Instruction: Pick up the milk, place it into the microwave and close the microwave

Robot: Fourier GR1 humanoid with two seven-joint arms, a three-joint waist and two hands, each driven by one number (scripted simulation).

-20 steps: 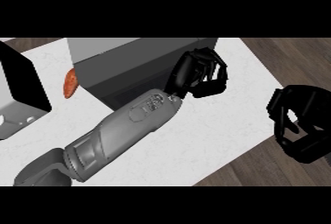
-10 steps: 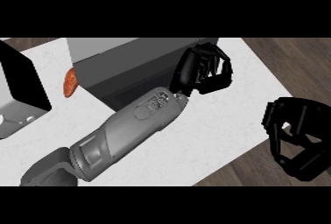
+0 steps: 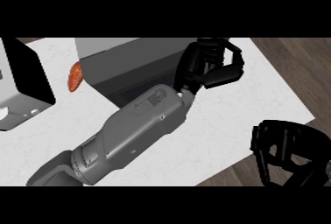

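Observation:
No milk carton shows anywhere in the head view. The microwave (image 3: 129, 65) is a dark grey box at the top middle of the white counter. My left forearm crosses the counter from the lower left, and my left hand (image 3: 210, 65) sits against the box's right end. Its fingers are curled, and I see nothing inside them. My right hand (image 3: 287, 153) hangs at the lower right, over the counter's edge and the wooden floor, with its fingers curled on nothing.
An orange-red object (image 3: 75, 76) lies just left of the microwave. A black and grey appliance (image 3: 22, 83) stands at the far left. The white counter (image 3: 213, 131) ends in a slanted edge at the right, with dark wooden floor (image 3: 297, 65) beyond.
My right hand has dropped toward the lower right corner. My left hand has crept slightly up along the microwave's right end.

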